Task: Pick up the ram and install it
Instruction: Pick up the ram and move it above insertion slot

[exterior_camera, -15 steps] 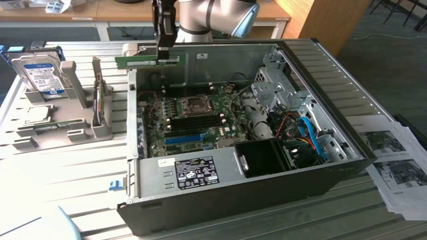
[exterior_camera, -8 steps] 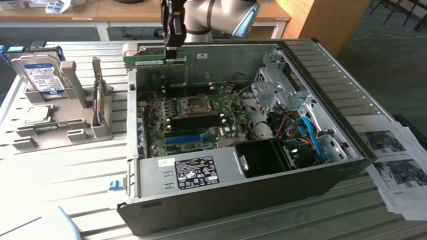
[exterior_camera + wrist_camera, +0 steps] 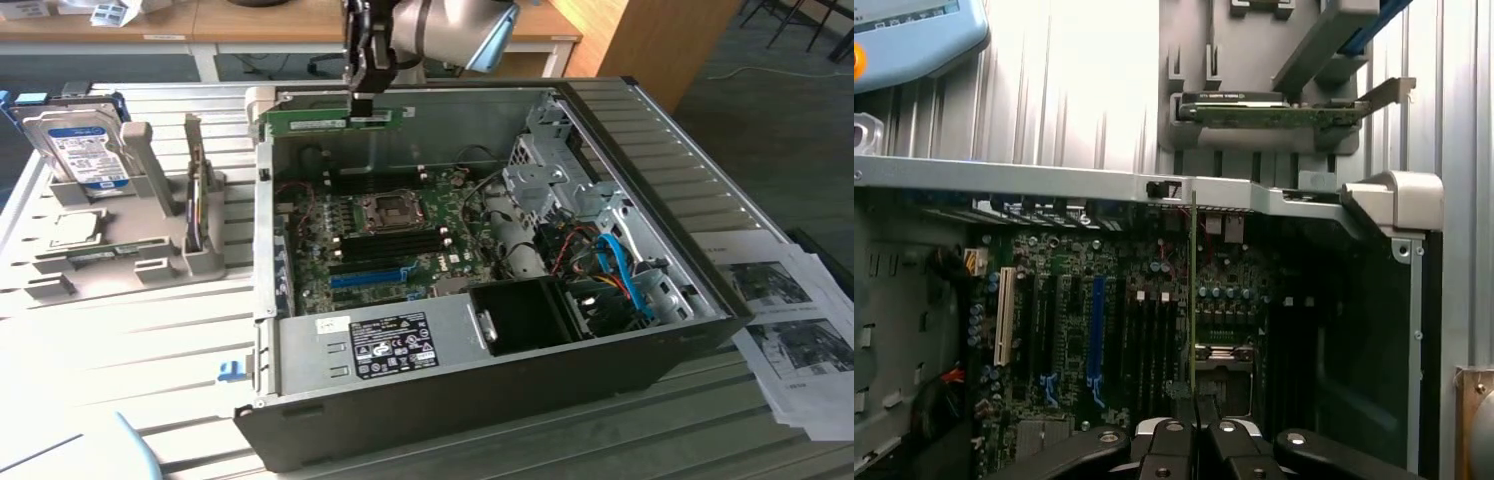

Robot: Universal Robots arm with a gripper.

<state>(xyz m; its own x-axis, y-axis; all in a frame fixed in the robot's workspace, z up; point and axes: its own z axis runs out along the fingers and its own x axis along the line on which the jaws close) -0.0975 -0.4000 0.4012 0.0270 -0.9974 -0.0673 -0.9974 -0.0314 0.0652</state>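
Note:
The ram [image 3: 314,120] is a long, thin green stick held level above the back edge of the open computer case [image 3: 694,300]. My gripper [image 3: 363,108] is shut on it, pinching its top edge near the end toward the exterior view's right. In the wrist view the ram [image 3: 1194,300] shows edge-on as a thin line running out from between my fingertips [image 3: 1194,425]. Beyond it lie the motherboard [image 3: 1074,330] and its dark memory slots [image 3: 1149,340]. In the exterior view those memory slots [image 3: 400,246] lie just below the processor socket [image 3: 390,208].
A hard drive [image 3: 83,150] stands in a grey holder [image 3: 107,260] at the exterior view's left. Inside the case are a blue expansion slot [image 3: 367,277], a power supply [image 3: 387,340], blue cables [image 3: 621,270] and drive cages [image 3: 561,170]. Printed sheets [image 3: 787,330] lie at the right.

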